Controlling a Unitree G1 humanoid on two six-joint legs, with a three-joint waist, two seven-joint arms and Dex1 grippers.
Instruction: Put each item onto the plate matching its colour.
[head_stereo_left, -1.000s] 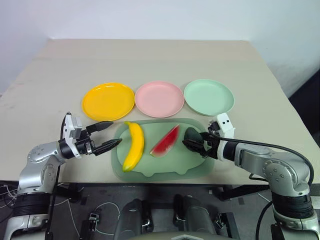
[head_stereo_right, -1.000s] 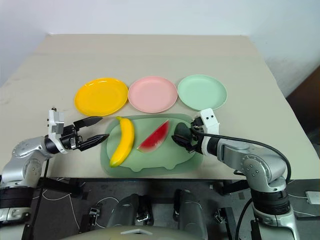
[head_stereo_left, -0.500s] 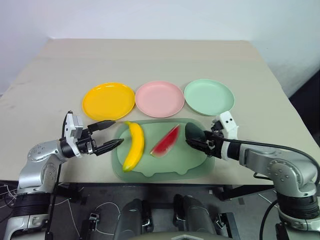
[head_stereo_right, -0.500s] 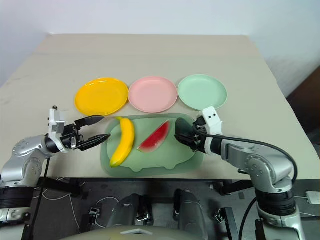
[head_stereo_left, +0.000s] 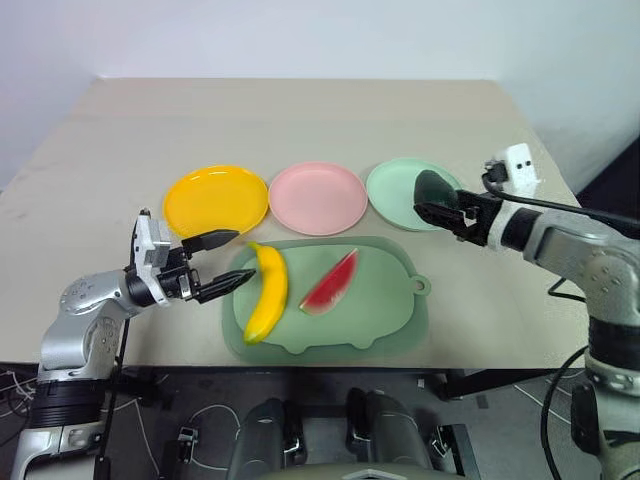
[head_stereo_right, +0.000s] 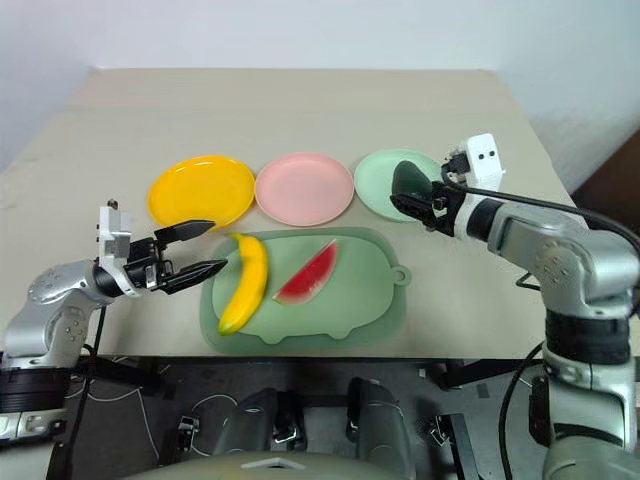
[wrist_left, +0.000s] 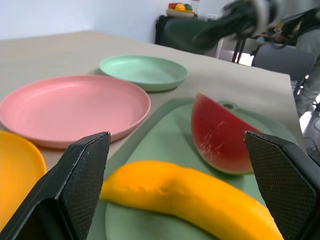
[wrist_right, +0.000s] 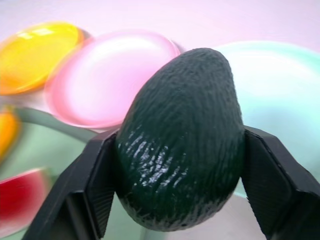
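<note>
We observe a beige table (head_stereo_left: 320, 120) set against a pale wall, with dark floor visible past its right edge; on it, in a row, lie the yellow plate (head_stereo_left: 216, 201), the pink plate (head_stereo_left: 319, 198) and the pale green plate (head_stereo_left: 398, 190), and just in front of them a large green board (head_stereo_left: 360, 320) with a small handle tab. The banana (head_stereo_left: 266, 292) and the watermelon wedge (head_stereo_left: 332, 283) lie on the board, apart from each other. The right gripper (head_stereo_left: 432, 203) is clamped on the avocado (wrist_right: 182, 135) and holds it above the near part of the pale green plate, clear of its surface; the right wrist view shows both fingers pressed against the fruit's sides. The left gripper (head_stereo_left: 224, 265) hangs at the board's left edge with its fingers spread wide and nothing between them; the left wrist view looks between them at the banana, and beyond the table it shows dark furniture and what may be a chair, too blurred to confirm.
</note>
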